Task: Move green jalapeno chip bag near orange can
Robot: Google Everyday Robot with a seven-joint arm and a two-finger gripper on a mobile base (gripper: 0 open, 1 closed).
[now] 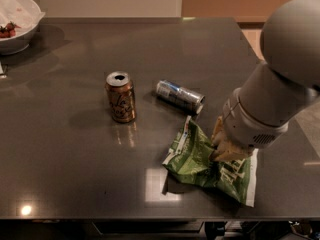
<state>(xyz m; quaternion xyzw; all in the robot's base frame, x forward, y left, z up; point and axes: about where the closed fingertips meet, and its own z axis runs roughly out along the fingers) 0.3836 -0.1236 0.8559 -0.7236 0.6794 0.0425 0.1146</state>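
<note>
Green jalapeno chip bag (195, 156) lies crumpled at the near right of the table (75, 159), just in front of a silver can (179, 95) that lies on its side. The orange can (120, 97) stands upright well to the bag's left, farther back. The bag is likely light, soft foil with mostly air inside. It should crease and sag instead of holding its shape, its skin is probably slick, and a hard squeeze could crush the chips. A pinch on a bunched fold or a sealed edge looks like the safest hold. The gripper (226, 146) comes down from the right onto the bag's upper right part. It appears clamped on a gathered fold there, since the foil puckers toward it. The bag's left edge seems raised, with shadow beneath it.
</note>
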